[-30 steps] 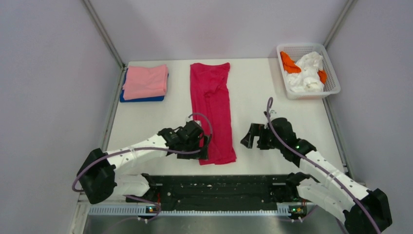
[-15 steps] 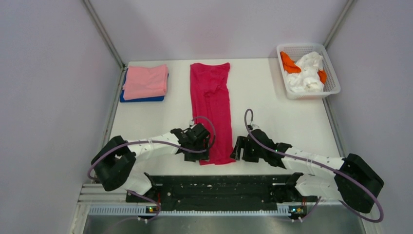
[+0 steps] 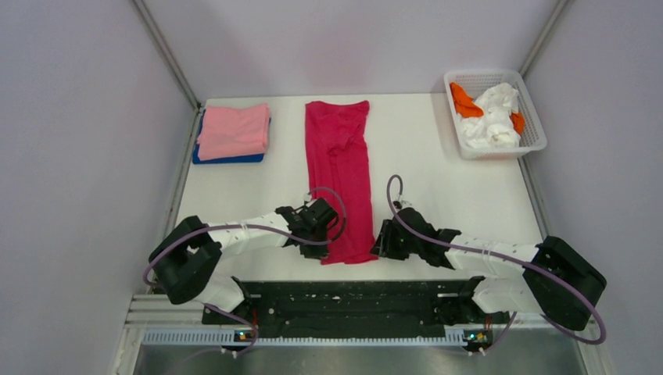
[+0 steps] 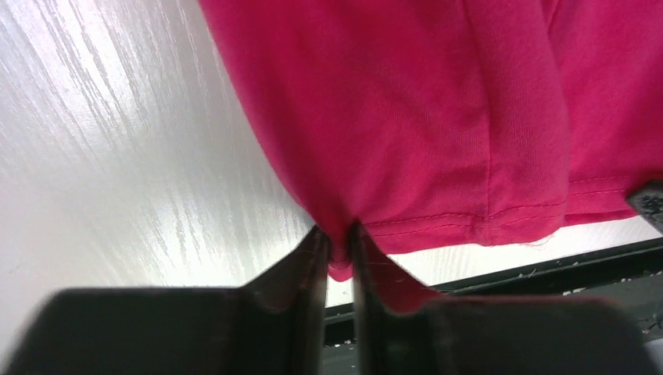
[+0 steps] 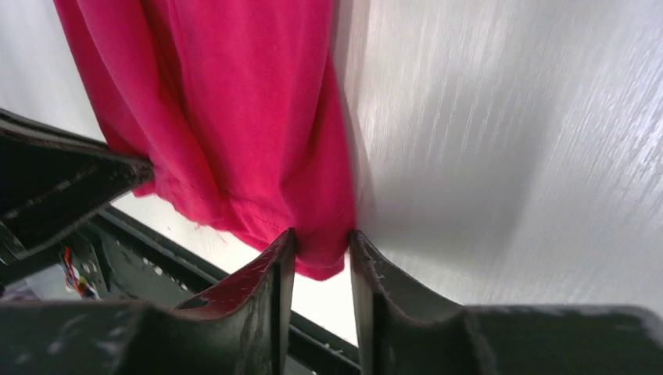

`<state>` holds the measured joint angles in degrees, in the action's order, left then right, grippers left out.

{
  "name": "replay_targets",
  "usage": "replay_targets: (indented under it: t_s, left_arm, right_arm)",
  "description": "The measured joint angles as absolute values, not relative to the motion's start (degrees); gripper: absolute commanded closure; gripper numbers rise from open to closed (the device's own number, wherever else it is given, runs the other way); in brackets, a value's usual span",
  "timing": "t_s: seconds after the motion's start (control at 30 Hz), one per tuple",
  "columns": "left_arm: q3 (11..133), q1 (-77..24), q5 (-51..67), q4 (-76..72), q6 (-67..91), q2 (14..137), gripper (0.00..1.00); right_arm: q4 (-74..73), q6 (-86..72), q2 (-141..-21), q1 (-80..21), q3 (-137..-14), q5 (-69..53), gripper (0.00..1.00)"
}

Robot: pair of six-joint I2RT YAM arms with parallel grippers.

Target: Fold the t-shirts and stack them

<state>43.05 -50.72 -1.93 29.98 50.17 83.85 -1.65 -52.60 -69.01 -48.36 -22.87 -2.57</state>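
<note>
Stage of the task, read from left to right. At the far left corner of the table the pink t-shirt lay folded flat on top of the folded blue t-shirt; I judged those two finished and stacked. My left gripper was narrowed to a pinch on the near left hem corner of the crimson t-shirt; the cloth was squeezed thin between its fingers. That shirt lay in the middle of the table as a long narrow strip, sides already turned in, running from the far edge towards my bases. My right gripper was closing around the near right hem corner; the cloth filled the gap between its fingers. What remained, as I judged it: to carry the near hem over towards the far end, perhaps fold again, then set the shirt on the stack at left. At the far right stood a basket holding crumpled white and orange cloths; whether these were also shirts to be folded, I could not tell.
</note>
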Motion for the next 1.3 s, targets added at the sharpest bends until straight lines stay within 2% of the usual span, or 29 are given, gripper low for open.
replay_targets:
  t_s: [0.03, 0.07, 0.1, 0.43, 0.77, 1.07, 1.3]
  left_arm:
    - [42.81, -50.72, -1.87, 29.78, 50.35, 83.72, 0.99]
    - [42.44, -50.72, -1.74, 29.39, 50.50, 83.53, 1.00]
    - [42.09, -50.72, -1.61, 28.95, 50.68, 83.24, 1.00]
    - [36.53, -50.74, -0.34, 29.10, 50.87, 76.51, 1.00]
    - [29.89, -55.59, 4.05, 36.34, 53.34, 63.22, 1.00]
    - [32.38, -55.79, 2.68, 38.83, 54.98, 58.83, 1.00]
    - [41.85, -51.72, -1.87, 36.64, 52.31, 63.57, 1.00]
  right_arm:
    - [-1.65, -52.62, -69.10, -48.56, -22.72, -2.83, 0.83]
    - [-1.48, -52.62, -69.10, -48.80, -22.37, -3.03, 0.97]
    - [-1.43, -52.69, -69.08, -49.06, -21.93, -3.29, 1.00]
    - [-1.04, -55.22, -62.57, -50.33, -16.21, -6.07, 1.00]
    - [-3.01, -59.00, -54.83, -58.33, -13.85, -9.69, 1.00]
    - [-6.04, -58.02, -52.14, -58.74, -17.39, -7.75, 1.00]
    - [-5.65, -53.63, -53.54, -55.88, -25.87, -3.68, 1.00]
